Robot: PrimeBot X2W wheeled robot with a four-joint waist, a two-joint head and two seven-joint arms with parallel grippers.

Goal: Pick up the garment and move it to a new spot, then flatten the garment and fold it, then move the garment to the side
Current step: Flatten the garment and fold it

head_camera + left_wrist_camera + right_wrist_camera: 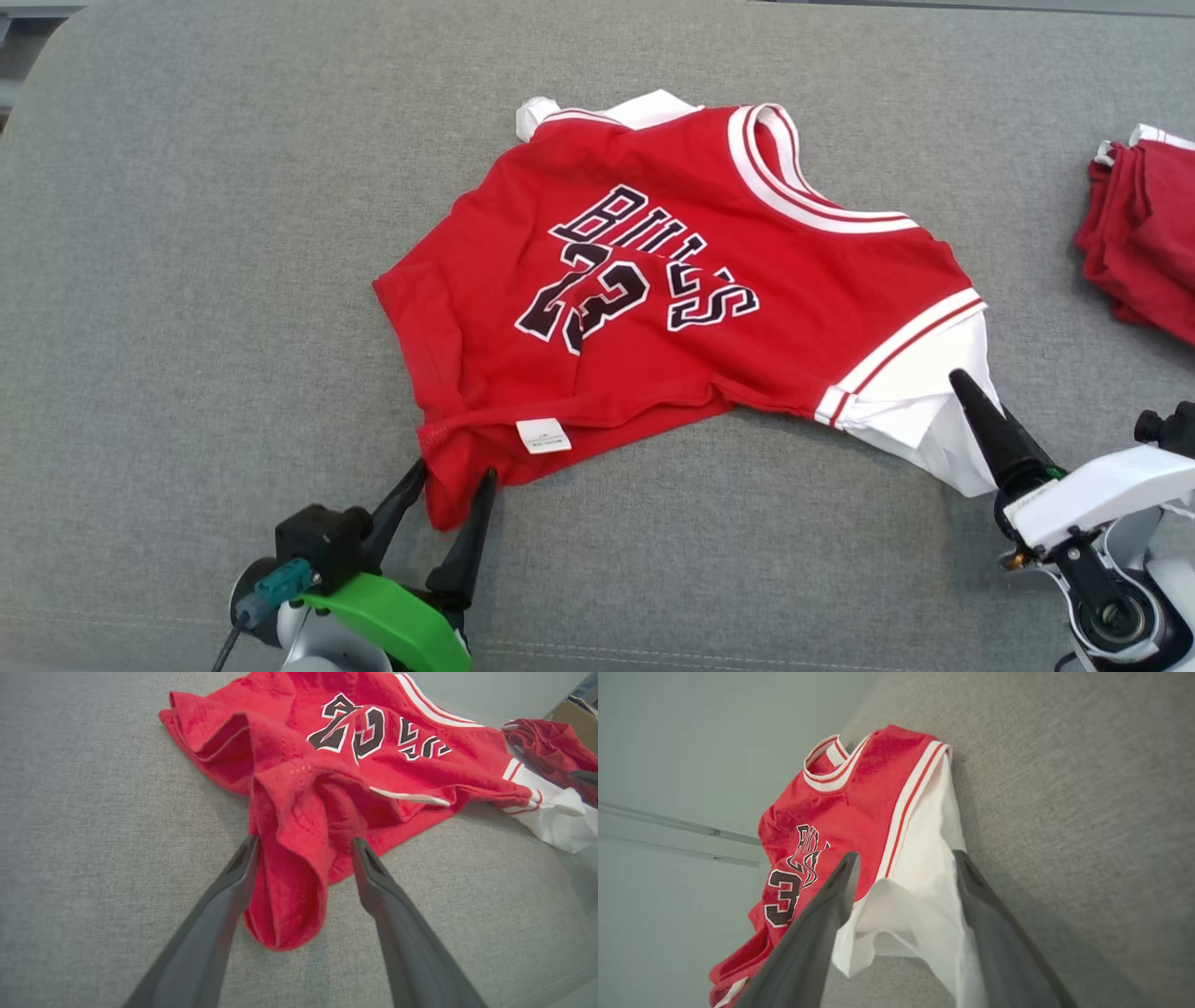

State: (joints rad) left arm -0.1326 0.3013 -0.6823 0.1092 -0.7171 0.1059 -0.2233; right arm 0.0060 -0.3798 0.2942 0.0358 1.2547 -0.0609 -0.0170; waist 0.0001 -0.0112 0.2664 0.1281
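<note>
Red mesh basketball jersey with white sleeves and black "BULLS 23" print (672,280) sits mid-frame in the head view, on the grey woven upholstery (187,280). It's rumpled: folds across the number, lower hem bunched.

Left gripper (454,469): fingers apart, straddling the red hem corner (457,495) at lower left. In the left wrist view that corner stands up as a loose fold between the fingers, not pinched.

Right gripper (906,854): fingers apart too, with the white sleeve (920,401) draped between them at lower right. Nothing clamped.

Key geometry: the jersey lies up-frame from both grippers. Collar (784,168) points to the upper right, the hem faces lower left, so the long axis runs diagonally. The two straddled points sit at opposite ends of the near edge, and each arm is nearest its own end.

My read: placement looks done and flattening is next. Both points are already between the jaws, so closing in place and drawing the arms apart along that near edge should take out the slack. The white label (542,436) showing at the hem suggests that edge is flipped.

Second pile of red cloth (1144,252) at the right edge, well apart from the jersey.
</note>
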